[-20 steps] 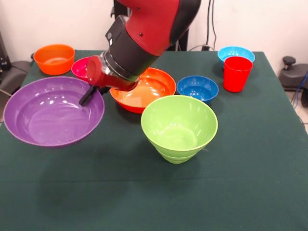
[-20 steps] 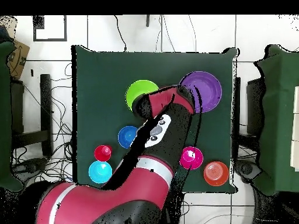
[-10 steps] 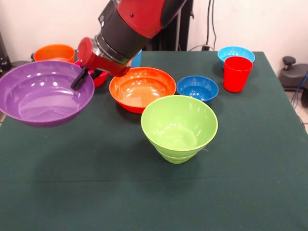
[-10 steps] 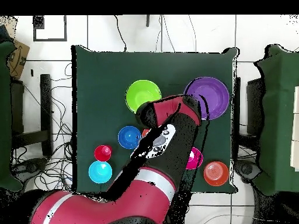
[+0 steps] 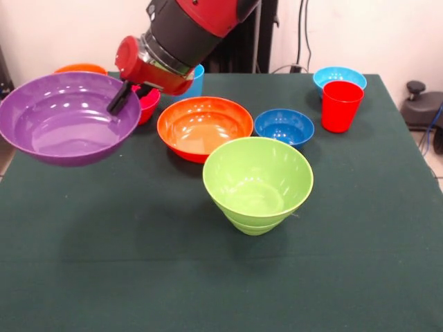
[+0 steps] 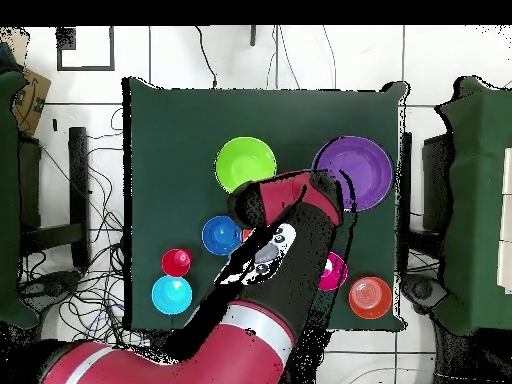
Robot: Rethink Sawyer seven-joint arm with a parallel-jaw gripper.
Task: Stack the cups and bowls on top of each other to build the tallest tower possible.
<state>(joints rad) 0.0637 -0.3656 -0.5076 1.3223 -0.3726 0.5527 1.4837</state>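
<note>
My gripper point(image 5: 119, 101) is shut on the far-right rim of the large purple bowl point(image 5: 66, 119) and holds it in the air above the table's left side; in the overhead view the purple bowl point(image 6: 352, 172) is at the upper right. The large orange bowl point(image 5: 204, 128) sits at mid-table. A lime green bowl point(image 5: 257, 181) stands in front of it, seemingly nested in a second lime one. The dark blue bowl point(image 5: 284, 126), red cup point(image 5: 341, 105) and light blue bowl point(image 5: 339, 74) are at the right. The magenta bowl point(image 5: 147, 104) and light blue cup point(image 5: 196, 81) are partly hidden behind the arm.
A small orange bowl point(image 5: 82, 68) peeks out behind the purple bowl at the far left. The dark green table cloth point(image 5: 221, 277) covers the table. In the overhead view the arm point(image 6: 270, 250) hides the large orange bowl.
The gripper has carried the purple bowl higher and a little toward the robot's side. The other bowls and cups have not moved.
</note>
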